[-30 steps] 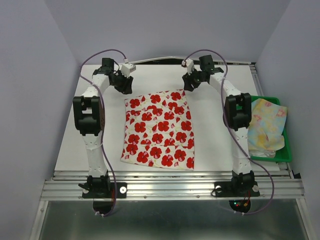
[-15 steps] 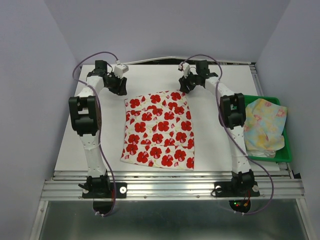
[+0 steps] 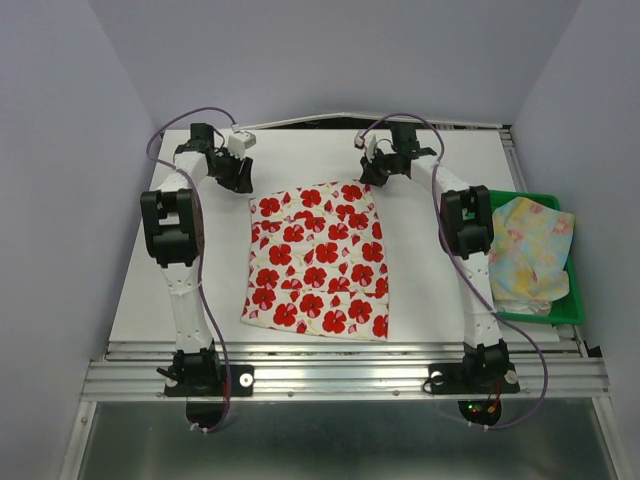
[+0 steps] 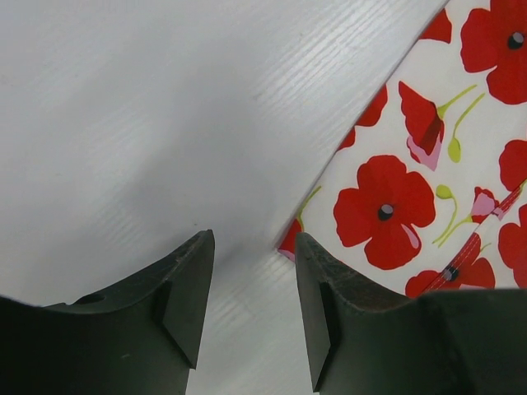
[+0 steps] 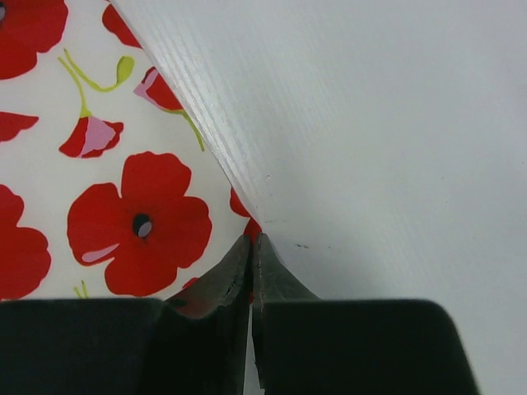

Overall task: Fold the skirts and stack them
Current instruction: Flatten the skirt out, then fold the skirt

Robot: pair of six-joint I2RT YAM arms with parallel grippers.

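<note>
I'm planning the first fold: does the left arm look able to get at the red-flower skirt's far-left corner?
Probably yes: the left end effector is open right at a corner of the red-flower skirt, which lies beside one finger, with only bare table around.

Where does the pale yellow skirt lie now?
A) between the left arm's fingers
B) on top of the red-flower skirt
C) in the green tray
C: the pale yellow skirt lies crumpled inside the green tray.
</note>
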